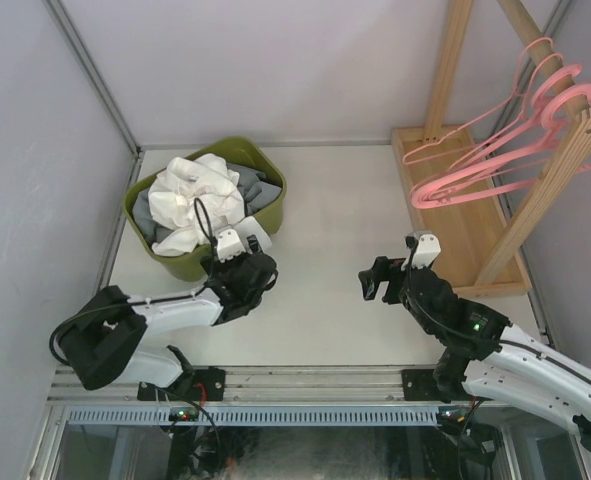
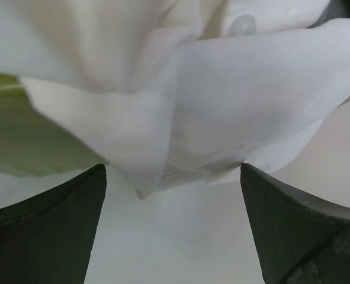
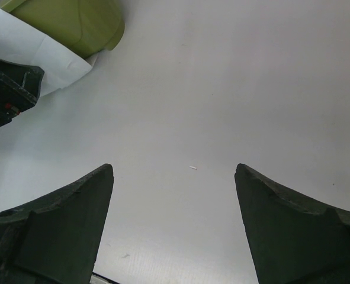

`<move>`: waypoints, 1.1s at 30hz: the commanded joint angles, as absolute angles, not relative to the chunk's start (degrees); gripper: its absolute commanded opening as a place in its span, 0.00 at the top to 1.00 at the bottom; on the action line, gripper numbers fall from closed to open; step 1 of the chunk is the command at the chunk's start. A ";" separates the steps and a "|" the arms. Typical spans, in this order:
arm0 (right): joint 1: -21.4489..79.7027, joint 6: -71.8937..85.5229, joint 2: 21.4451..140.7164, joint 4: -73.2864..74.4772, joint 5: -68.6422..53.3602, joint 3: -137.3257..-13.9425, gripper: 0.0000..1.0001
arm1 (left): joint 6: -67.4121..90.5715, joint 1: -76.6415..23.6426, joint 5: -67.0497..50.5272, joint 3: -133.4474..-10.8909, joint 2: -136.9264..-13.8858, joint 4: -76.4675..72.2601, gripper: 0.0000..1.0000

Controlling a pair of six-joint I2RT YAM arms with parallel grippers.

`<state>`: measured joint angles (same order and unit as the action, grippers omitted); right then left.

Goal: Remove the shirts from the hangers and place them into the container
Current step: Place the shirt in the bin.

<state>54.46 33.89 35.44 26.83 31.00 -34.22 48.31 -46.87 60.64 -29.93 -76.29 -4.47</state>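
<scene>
Top external: container (image 1: 182, 265) holds white shirt (image 1: 190, 200) atop grey shirt (image 1: 257, 190).

White table (image 1: 335, 235); pale grey walls (image 1: 275, 70); wooden rack (image 1: 465, 245) at right.

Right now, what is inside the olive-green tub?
A white shirt heaped on top, part spilling over the tub at its near rim, with grey fabric beside it. Whatever lies beneath them is covered.

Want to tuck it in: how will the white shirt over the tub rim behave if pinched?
Probably floppy: the white shirt lies in soft folds, spilling over the container. Likely light, thin cloth; pulling may drag the bunched rest.
</scene>
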 commanded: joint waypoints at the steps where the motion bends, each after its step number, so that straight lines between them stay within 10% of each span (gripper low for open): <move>1: 53.99 34.23 34.93 26.17 31.30 -34.33 0.17 | 36.00 -47.11 67.11 -29.94 -80.36 -20.58 0.06; 13: 53.83 34.42 32.85 27.41 31.29 -34.30 0.17 | 29.82 -46.89 66.58 -32.14 -90.21 -31.10 0.21; 26: 53.70 35.22 31.81 28.30 31.68 -34.28 0.17 | 24.73 -45.88 63.32 -32.95 -85.35 -30.74 0.91; 33: 53.68 35.30 32.55 27.17 31.29 -34.28 0.18 | 22.53 -45.88 49.78 -35.21 -73.61 -20.48 1.00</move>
<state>54.08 34.52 32.18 29.41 31.00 -34.22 24.93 -46.13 58.65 -30.48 -80.99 -26.02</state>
